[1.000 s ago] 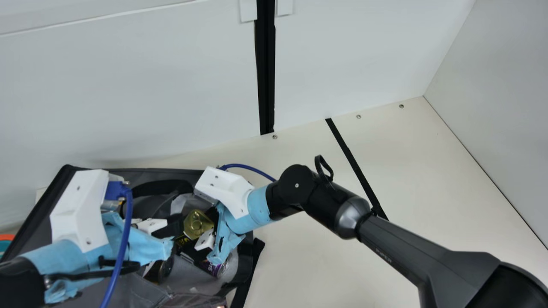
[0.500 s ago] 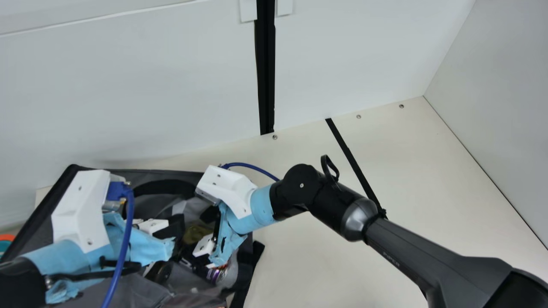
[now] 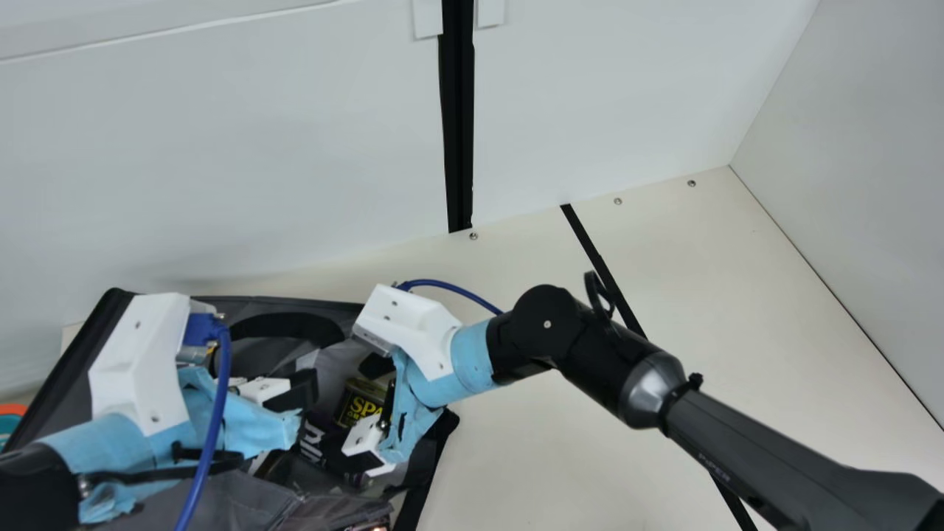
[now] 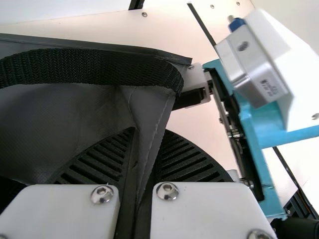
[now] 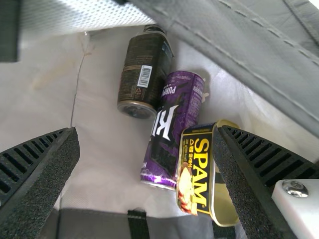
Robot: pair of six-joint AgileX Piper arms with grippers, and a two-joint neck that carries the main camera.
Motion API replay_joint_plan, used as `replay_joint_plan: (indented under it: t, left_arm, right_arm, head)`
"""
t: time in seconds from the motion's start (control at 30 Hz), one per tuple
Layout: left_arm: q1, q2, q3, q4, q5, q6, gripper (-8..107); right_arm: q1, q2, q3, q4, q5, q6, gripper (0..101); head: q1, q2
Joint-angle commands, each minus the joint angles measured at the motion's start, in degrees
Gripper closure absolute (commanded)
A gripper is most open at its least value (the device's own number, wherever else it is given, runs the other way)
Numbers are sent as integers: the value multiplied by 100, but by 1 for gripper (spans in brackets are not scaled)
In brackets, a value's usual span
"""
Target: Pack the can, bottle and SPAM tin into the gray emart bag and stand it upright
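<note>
My left gripper (image 3: 299,405) is in the main view's lower left, at the gray bag (image 3: 276,354). In the left wrist view, the left gripper (image 4: 148,147) is shut on a fold of the gray bag (image 4: 65,124). To its right, the right gripper (image 3: 377,413) is over the opening, beside the SPAM tin (image 3: 363,402). The right wrist view has the right gripper (image 5: 149,134) open, holding nothing. Inside the bag lie the dark bottle (image 5: 146,72), the purple can (image 5: 174,127) and the SPAM tin (image 5: 199,172), which touches the can near one finger.
A black strap handle (image 3: 287,326) arches inside the bag's far wall. The cream table (image 3: 560,450) extends to the right, crossed by a black strip (image 3: 601,262). White panels (image 3: 221,147) rise behind. An orange and teal object (image 3: 10,417) is at the far left edge.
My right gripper has shifted slightly right and its fingers have spread wider. The SPAM tin, earlier with its gold end up, has tipped and shows its label. My left arm has stayed almost still.
</note>
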Motion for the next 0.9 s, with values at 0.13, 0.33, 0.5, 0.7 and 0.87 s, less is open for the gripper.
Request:
replay_joint_plan:
  t: [0.13,0.33,0.5,0.7,0.87]
  left_arm:
    - [0,0,0,0,0,0,107]
    - [0,0,0,0,0,0,107]
    - [0,0,0,0,0,0,107]
    - [0,0,0,0,0,0,107]
    - [0,0,0,0,0,0,107]
  right_arm:
    - [-155,-248,104,-12,157,-1,6]
    - [-316,-476,177,-40,298,21,6]
    - [-444,-651,207,-66,414,52,6]
    - [-621,-851,233,-102,559,84,6]
    - [-812,-1014,255,-127,712,88,6]
  head:
    - [-130,-14]
    - [-130,-14]
    - [-130,-14]
    - [-130,-14]
    - [-130,-14]
